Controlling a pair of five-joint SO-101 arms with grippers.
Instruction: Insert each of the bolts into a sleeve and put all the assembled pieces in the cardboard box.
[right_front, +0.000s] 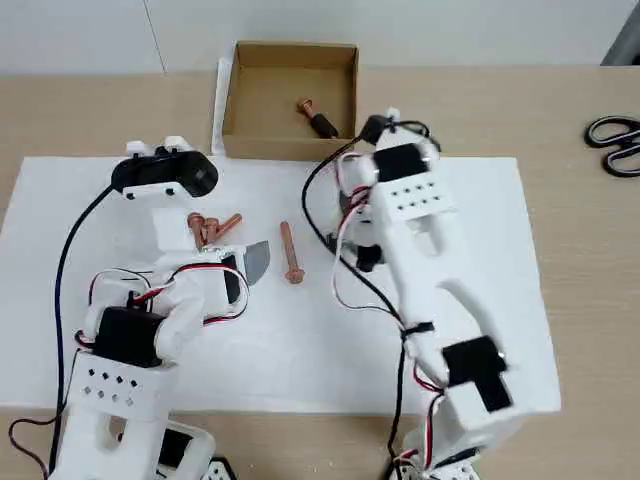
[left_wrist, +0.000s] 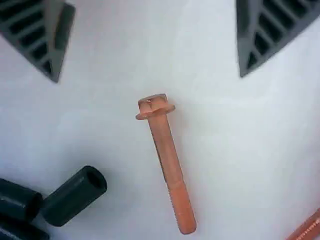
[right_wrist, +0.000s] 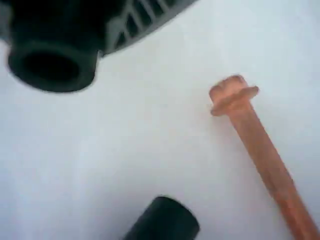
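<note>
High view: a brown cardboard box holds one assembled copper bolt in black sleeve. A loose copper flanged bolt lies on the white paper sheet.

Left wrist view: the left gripper gapes wide and empty above that bolt.

Right wrist view: the right gripper clamps a black cylindrical sleeve.

The scissors were cut off at the high view's right edge. In the left wrist view, only the tip of a second bolt poked in at a corner, and the stacked sleeves ran off the edge. In the right wrist view, the bolt lost its tip past the edge, and the near sleeve was blurred.
</note>
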